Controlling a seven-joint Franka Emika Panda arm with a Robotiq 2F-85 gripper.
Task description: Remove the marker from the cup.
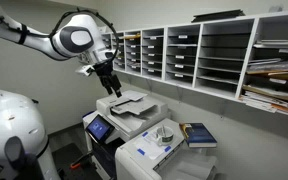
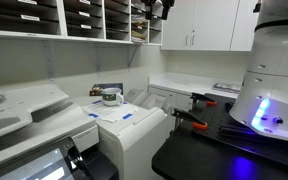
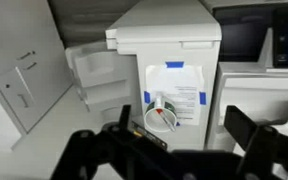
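Pale grey cup (image 1: 165, 133) stands on the white printer (image 1: 142, 155), near a dark blue book (image 1: 199, 135). Marker (image 3: 157, 106) looks to be inside it. Fingers (image 3: 242, 128) apart, empty, well above. Nothing done yet; reach, grip and lift all remain.

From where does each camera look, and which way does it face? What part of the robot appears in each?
Exterior view: beside the printers, facing the wall shelves; shows the arm and the gripper, higher than the cup.
Exterior view: low, near machine height, facing the shelves and cabinets; shows the base and lower arm, and the gripper at the top edge.
Wrist view: looks down past the open gripper onto the cup.
Shared: all three views show the cup.
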